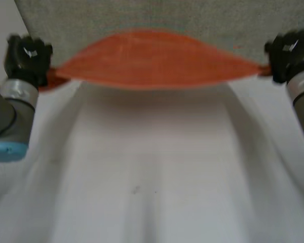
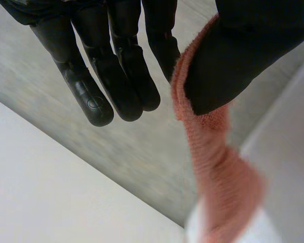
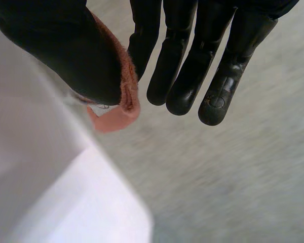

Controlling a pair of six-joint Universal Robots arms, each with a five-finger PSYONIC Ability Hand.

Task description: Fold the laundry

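Two black hands hold one orange terry-cloth towel (image 1: 152, 61) stretched between them, seemingly lifted clear of the white bench (image 1: 152, 182). At the left, the left hand (image 1: 28, 53) pinches one end of the towel. Its wrist view shows the thumb pressing the gathered edge against the side of the nearest of the fingers (image 2: 159, 45), while the rest hang straight and take no part. A pinch like that suits thin cloth, since it grips the corner without bunching up the rest.

From there the towel runs across the middle as a taut band. Its lower edge bows down slightly and its upper edge arches against the grey speckled surface (image 1: 142, 20) beyond the bench. I judge the hands are set wide apart to pull out slack and wrinkles, so the towel can be laid flat for a first fold.

At the right, the right hand (image 1: 289, 50) mirrors the grip. Its thumb clamps the other end of the towel against the nearest finger, with a small tip of cloth poking out below and the other fingers straight. No fold is visible yet.
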